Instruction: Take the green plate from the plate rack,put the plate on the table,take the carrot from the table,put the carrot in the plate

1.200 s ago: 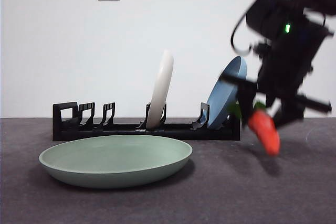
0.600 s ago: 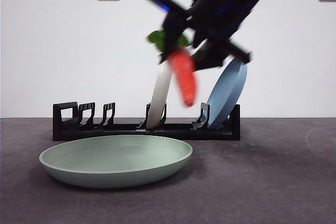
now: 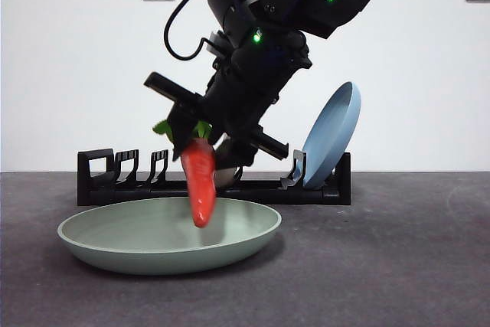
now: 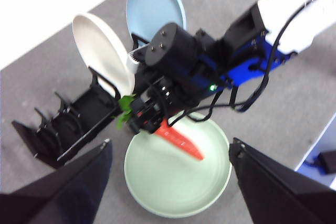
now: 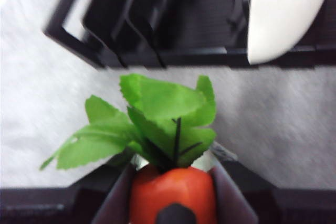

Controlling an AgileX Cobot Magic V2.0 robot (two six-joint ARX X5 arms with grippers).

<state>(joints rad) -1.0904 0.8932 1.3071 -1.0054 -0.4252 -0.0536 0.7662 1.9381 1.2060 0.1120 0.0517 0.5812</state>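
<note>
The green plate (image 3: 168,235) lies flat on the table (image 3: 383,266) in front of the plate rack (image 3: 214,185). My right gripper (image 3: 200,139) is shut on the carrot (image 3: 200,181) near its leafy thick end and holds it tip-down over the plate, the tip well inside the rim. The right wrist view shows the carrot (image 5: 173,195) between the jaws, its leaves (image 5: 152,119) spread above it. From high up, the left wrist view shows the carrot (image 4: 181,141) over the plate (image 4: 178,179). My left gripper (image 4: 168,192) is open and empty, well above the scene.
A cream-white plate (image 4: 102,51) and a blue plate (image 3: 333,135) stand upright in the rack behind the green plate. The rack's squared loop handle (image 3: 96,166) is at its left end. Bare table lies to the right of the plate.
My right gripper carried the carrot from low at the right, up over the rack, then down and left until it hangs over the green plate. The plate has not moved.
</note>
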